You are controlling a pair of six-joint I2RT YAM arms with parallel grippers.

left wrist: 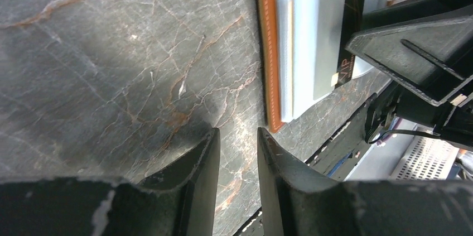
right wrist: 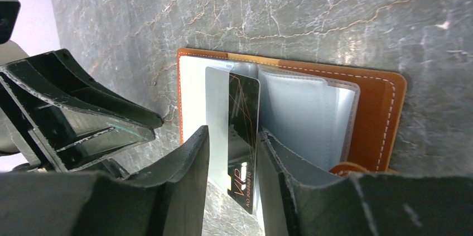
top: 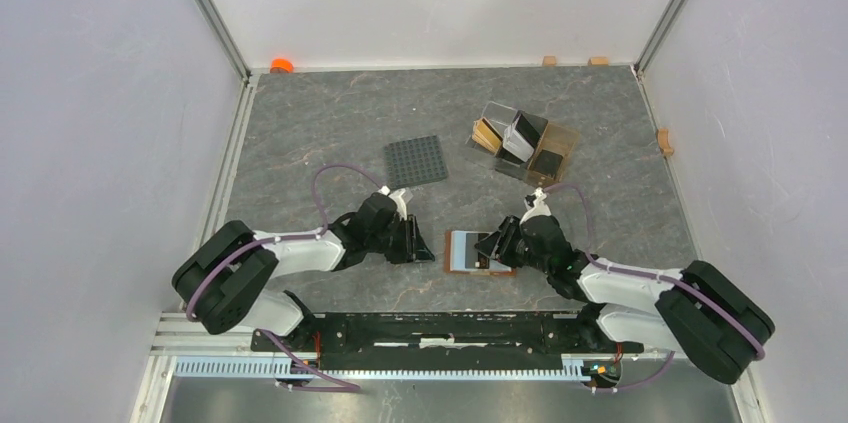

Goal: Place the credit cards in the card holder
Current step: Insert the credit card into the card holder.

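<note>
right hand point(right wrist: 233, 133) released astride the black card point(right wrist: 244, 107) on the card holder point(right wrist: 380, 107); left hand point(left wrist: 238, 133) parted, empty.

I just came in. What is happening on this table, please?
The brown card holder lies open on the table between two robot arms. A black card seems partly tucked into its clear pockets, and the right claw straddles it, jaws apart. The left claw is empty beside the holder. More cards stand in the clear rack behind.
</note>
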